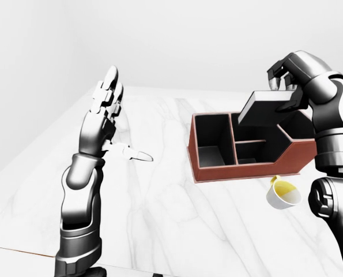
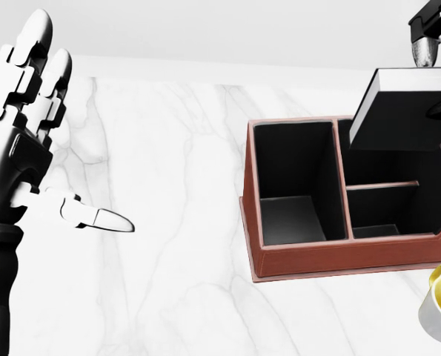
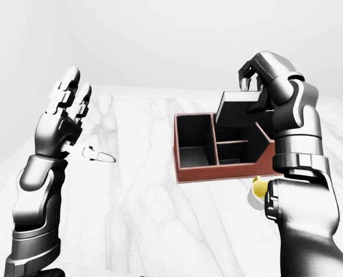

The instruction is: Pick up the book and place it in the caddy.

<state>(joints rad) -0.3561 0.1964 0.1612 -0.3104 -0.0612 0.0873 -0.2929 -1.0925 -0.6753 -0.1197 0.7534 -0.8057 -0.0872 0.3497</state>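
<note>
A black book (image 1: 269, 109) with white page edges hangs tilted over the right part of the red-brown caddy (image 1: 217, 171), which has black compartments. My right hand (image 1: 289, 78) is shut on the book's upper right end. The book's lower edge is at the caddy's rim level; whether it touches the caddy I cannot tell. In the head view the book (image 2: 409, 111) is above the caddy's top right compartment. My left hand (image 1: 108, 112) is open and empty, raised upright over the table's left side, far from the caddy.
The caddy stands on a white marble table (image 1: 159, 213). A white cup with yellow inside (image 1: 283, 193) stands upright just below the caddy's right end. The table's near edge (image 1: 21, 249) runs along the bottom left.
</note>
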